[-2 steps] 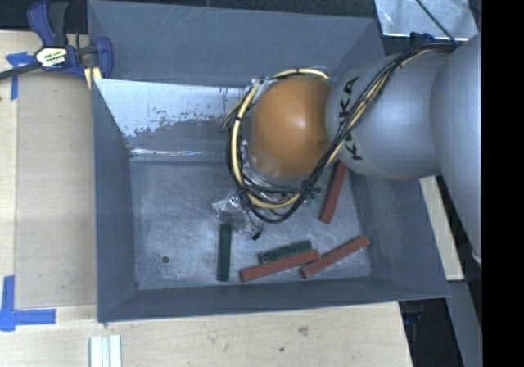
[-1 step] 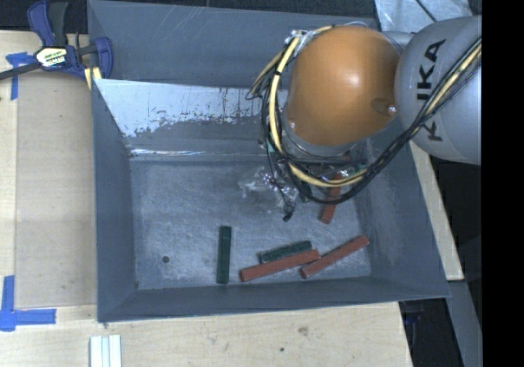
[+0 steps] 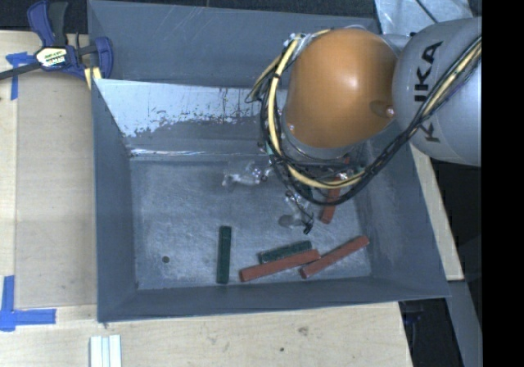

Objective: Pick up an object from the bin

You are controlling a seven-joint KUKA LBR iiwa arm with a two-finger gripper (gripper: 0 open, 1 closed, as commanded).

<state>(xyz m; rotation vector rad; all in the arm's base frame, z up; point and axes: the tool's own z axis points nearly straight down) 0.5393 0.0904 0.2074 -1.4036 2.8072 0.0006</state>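
Approach is the step we judge to be in hand: the gripper (image 3: 296, 216) hangs low beneath the arm's orange cover (image 3: 340, 87), over the right part of the bin (image 3: 115, 193) and just beside a short red-brown piece (image 3: 327, 214), and we cannot tell whether it stands apart or together. Nearer the front wall a dark green bar (image 3: 285, 253) lies against a red-brown bar (image 3: 277, 269), with another red-brown bar (image 3: 336, 255) just beside. Next, we think, it must centre over the short piece, straddle its narrow width and descend to the floor before closing
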